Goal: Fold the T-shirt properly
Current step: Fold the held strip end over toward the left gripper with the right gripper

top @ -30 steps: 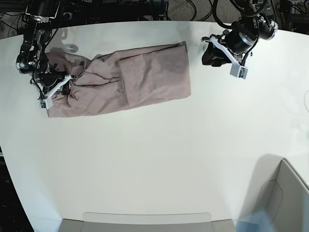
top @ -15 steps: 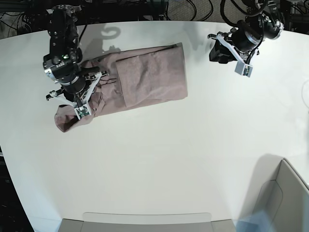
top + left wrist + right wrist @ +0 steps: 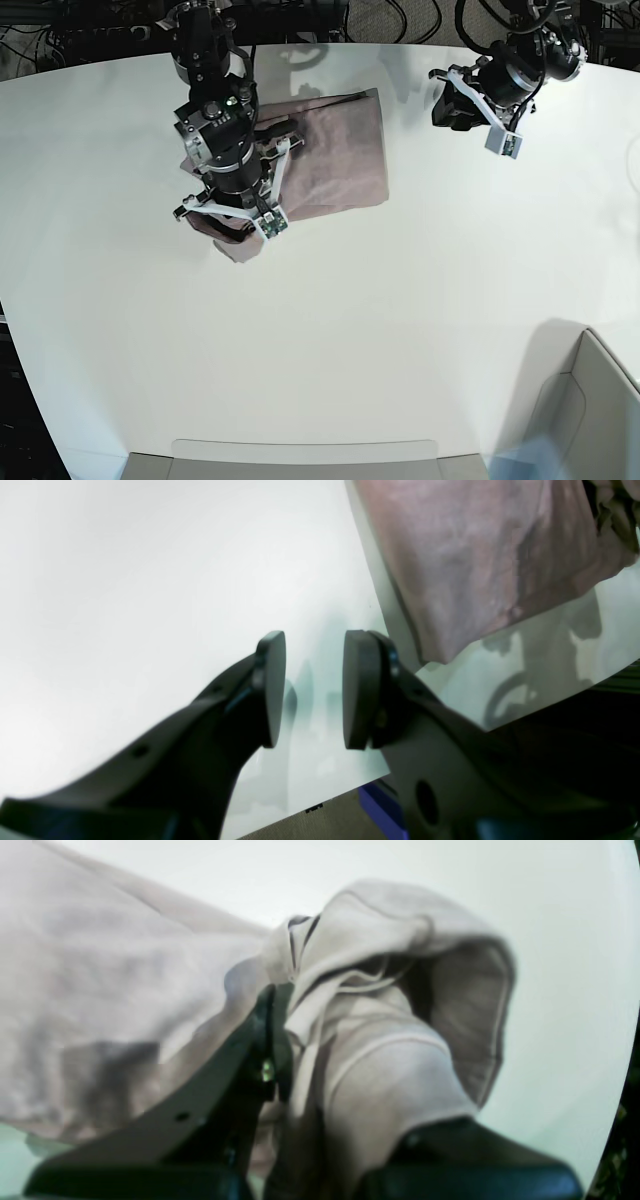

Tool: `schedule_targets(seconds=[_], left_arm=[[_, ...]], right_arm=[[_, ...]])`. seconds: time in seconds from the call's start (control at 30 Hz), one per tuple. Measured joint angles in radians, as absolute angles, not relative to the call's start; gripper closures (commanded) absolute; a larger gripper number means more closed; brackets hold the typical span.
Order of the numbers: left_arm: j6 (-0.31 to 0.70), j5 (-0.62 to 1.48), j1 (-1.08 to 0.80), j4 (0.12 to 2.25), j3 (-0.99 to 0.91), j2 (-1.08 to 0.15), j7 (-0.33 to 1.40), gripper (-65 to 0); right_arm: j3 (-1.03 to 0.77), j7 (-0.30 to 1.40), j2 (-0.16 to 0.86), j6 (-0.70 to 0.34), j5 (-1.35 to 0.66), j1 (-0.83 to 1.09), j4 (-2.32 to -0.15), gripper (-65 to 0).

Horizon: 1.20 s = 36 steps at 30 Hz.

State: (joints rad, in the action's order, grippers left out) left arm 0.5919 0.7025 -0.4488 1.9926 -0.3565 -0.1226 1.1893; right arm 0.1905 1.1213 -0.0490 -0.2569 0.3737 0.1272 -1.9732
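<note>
Clamped on a gathered bunch of fabric, the right gripper (image 3: 295,1055) fills the right wrist view: the T-shirt (image 3: 125,1005) bulges up between and over its dark fingers (image 3: 260,1040), a hemmed fold arching just beyond the fingertips, while the rest of the cloth spreads away to the gripper's left over the white table (image 3: 550,940). The far finger is mostly buried under cloth.

From the left wrist camera, the left gripper (image 3: 314,690) hangs above bare table (image 3: 125,580) with a clear gap between its two rounded black pads (image 3: 272,687); nothing lies between them and they touch nothing. The T-shirt (image 3: 475,555) lies ahead and to the side of that gripper, apart from it, its corner near the table's edge.

Seen from the base camera, the right gripper (image 3: 235,215) sits over the near end of the T-shirt (image 3: 340,150), a lump of pinched cloth showing directly beneath it, and the flat remainder of the garment stretches away from it toward the left gripper's side. The left gripper (image 3: 470,100) is held well off to the other side, beyond the garment's far corner, with white table (image 3: 400,330) between it and the cloth. A grey bin's (image 3: 590,400) corner shows at the near edge of the frame, well away from both arms.
</note>
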Motion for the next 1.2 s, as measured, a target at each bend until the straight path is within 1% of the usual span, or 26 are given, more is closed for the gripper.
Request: schedule_targets(seconds=[0.23, 0.5, 0.6, 0.63, 0.77, 0.8, 0.83, 1.03, 1.2], left_arm=[[0.592, 0.701, -0.449, 1.965, -0.356, -0.123, 1.188, -20.5], [0.591, 0.701, -0.449, 1.965, -0.356, -0.123, 1.188, -20.5], [0.591, 0.701, -0.449, 1.965, -0.356, -0.123, 1.188, -20.5], [0.591, 0.701, -0.449, 1.965, -0.356, -0.123, 1.188, -20.5], [0.591, 0.701, -0.449, 1.965, -0.356, -0.123, 1.188, -20.5], [0.591, 0.701, -0.449, 1.965, -0.356, -0.123, 1.188, -20.5], [0.591, 0.701, -0.450, 1.965, -0.356, -0.123, 1.188, -20.5], [0.587, 0.701, -0.447, 1.918, -0.356, -0.122, 1.177, -20.5], [0.587, 0.701, -0.449, 1.900, -0.356, -0.123, 1.179, -20.5]], right_arm=[[0.305, 1.125, -0.078, -0.257, 0.450, 0.115, -1.887, 0.0], [0.382, 1.126, -0.102, -0.257, 0.467, 0.083, -1.814, 0.0], [0.412, 1.122, -0.108, -0.230, 0.465, 0.064, -1.763, 0.0], [0.427, 1.123, -0.108, -0.224, 0.468, 0.062, -1.758, -1.2], [0.482, 1.122, -0.108, -0.159, 0.465, 0.072, -1.759, -19.8], [0.502, 1.122, -0.108, -0.152, 0.468, 0.078, -1.760, -22.6], [0.527, 1.121, -0.106, -0.150, 0.468, 0.084, -1.761, -24.2], [0.661, 1.121, -0.128, -0.152, 0.460, 0.113, -1.781, -20.7], [0.712, 1.065, -0.134, -0.154, 0.450, 0.121, -1.787, -20.4]])
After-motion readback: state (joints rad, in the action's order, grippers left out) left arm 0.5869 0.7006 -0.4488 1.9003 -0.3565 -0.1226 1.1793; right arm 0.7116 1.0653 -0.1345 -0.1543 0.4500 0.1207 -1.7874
